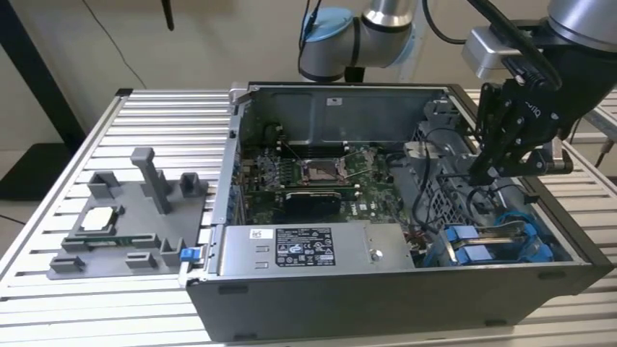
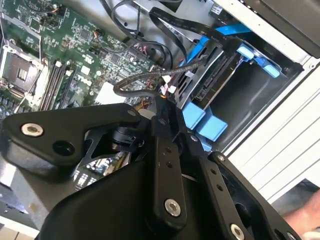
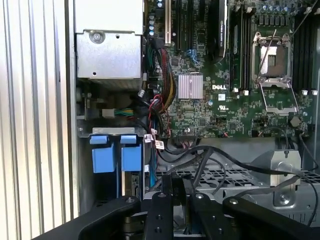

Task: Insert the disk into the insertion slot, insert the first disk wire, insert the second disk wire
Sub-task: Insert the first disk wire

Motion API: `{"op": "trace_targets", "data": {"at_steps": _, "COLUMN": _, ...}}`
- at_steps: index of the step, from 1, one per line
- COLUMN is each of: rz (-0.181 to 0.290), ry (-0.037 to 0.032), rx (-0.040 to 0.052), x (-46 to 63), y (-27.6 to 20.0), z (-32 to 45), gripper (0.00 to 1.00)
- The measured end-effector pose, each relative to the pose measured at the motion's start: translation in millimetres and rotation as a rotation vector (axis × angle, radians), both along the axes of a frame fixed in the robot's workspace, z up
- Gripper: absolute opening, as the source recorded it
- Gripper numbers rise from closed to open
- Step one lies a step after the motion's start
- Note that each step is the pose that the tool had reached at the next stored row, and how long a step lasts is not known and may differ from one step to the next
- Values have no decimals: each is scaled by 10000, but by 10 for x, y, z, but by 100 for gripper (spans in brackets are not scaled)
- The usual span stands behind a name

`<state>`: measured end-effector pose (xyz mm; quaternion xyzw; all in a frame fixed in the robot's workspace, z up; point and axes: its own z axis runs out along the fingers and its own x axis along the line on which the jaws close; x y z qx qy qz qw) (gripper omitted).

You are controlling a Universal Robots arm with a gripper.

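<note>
Status: the disk (image 2: 212, 80) sits inside the insertion slot (image 3: 112, 131), in the corner of the PC case (image 1: 386, 303) on the exterior view's right. We see its blue carrier rails along both sides. Two blue tabs (image 3: 131, 157) stand side by side at the slot's mouth. Judged from that, the disk is in.

The gripper (image 1: 484, 173) hangs inside the case, tips down, between the motherboard (image 1: 289, 184) and the slot. It is near the perforated grey panel (image 3: 235, 176) and apart from the blue tabs.

Jaws: narrow. In the first wrist view the two fingers (image 3: 167, 192) stand almost together, with only a thin dark gap between them. We cannot tell whether anything is pinched in that gap.

In the second wrist view a black wire (image 2: 142, 76) arcs just past the fingertip and runs on towards the disk's end. We cannot tell whether it touches the tip or sits just clear of it. We also cannot tell whether its plug is seated in the disk. More black cables (image 3: 215, 152) lie loose across the perforated panel.

Rest of the scene:
- The CPU socket (image 1: 318, 171) sits mid-board.
- The power-supply box (image 1: 308, 249), with its white sticker, lies along the case's near wall, just beside the slot on the exterior view's left.
- The case stands on a slatted table (image 1: 144, 108).
- A grey fixture tray (image 1: 126, 249) sits on the table, well apart from the gripper, at the exterior view's left of the case.
- A processor chip (image 1: 98, 218) rests on the tray.
</note>
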<state>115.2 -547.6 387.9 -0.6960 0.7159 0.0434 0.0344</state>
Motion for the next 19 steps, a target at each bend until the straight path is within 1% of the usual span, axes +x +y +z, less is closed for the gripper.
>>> {"op": "trace_targets", "data": {"at_steps": 9, "rz": 0, "ry": 0, "rx": -2, "x": 0, "y": 0, "z": 1, "gripper": 0}}
{"op": "trace_targets", "data": {"at_steps": 12, "rz": 0, "ry": 1, "rx": -1, "x": 16, "y": -7, "z": -7, "gripper": 0}}
{"op": "trace_targets", "data": {"at_steps": 15, "rz": 0, "ry": 19, "rx": -1, "x": 58, "y": -33, "z": -15, "gripper": 0}}
{"op": "trace_targets", "data": {"at_steps": 17, "rz": 0, "ry": 39, "rx": -1, "x": 78, "y": -63, "z": -22, "gripper": 0}}
{"op": "trace_targets", "data": {"at_steps": 19, "rz": -2, "ry": 45, "rx": -1, "x": 78, "y": -92, "z": -27, "gripper": 0}}
